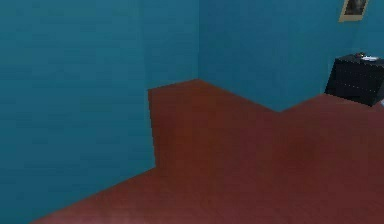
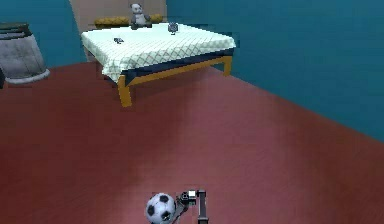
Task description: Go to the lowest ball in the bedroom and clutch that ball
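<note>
Black-and-white ball (image 2: 160,207) shows against the red floor (image 2: 220,130) at the arm side view's bottom edge, gripper (image 2: 180,201) just right of it. Finger state and any hold on the ball: cannot tell. Bed (image 2: 160,48) stands well apart, farther out.

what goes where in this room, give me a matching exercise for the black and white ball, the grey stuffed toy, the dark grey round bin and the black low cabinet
Things:
1. black and white ball
2. grey stuffed toy
3. dark grey round bin
4. black low cabinet

Places:
a. on the wooden bed with the checked white cover
b. by the teal wall at the forward view's right edge
c. on the red-brown floor at the arm side view's bottom edge
d. at the arm side view's left edge

Pairs: 1-c, 2-a, 3-d, 4-b
</note>
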You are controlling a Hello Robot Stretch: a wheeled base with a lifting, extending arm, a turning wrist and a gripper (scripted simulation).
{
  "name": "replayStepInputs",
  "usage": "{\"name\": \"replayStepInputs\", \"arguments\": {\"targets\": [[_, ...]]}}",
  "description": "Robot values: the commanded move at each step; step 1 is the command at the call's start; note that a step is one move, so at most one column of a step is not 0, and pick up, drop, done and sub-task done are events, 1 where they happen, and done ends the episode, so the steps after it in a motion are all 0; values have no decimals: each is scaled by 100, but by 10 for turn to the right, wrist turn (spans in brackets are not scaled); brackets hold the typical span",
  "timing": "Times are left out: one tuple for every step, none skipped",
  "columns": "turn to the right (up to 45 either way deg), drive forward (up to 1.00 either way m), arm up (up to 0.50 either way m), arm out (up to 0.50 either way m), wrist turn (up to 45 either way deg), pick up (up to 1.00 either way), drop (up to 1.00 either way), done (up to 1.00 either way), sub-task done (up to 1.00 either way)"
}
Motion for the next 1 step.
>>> {"name": "replayStepInputs", "arguments": {"targets": [[0,0,0,0,450,0,0,0,0]]}}
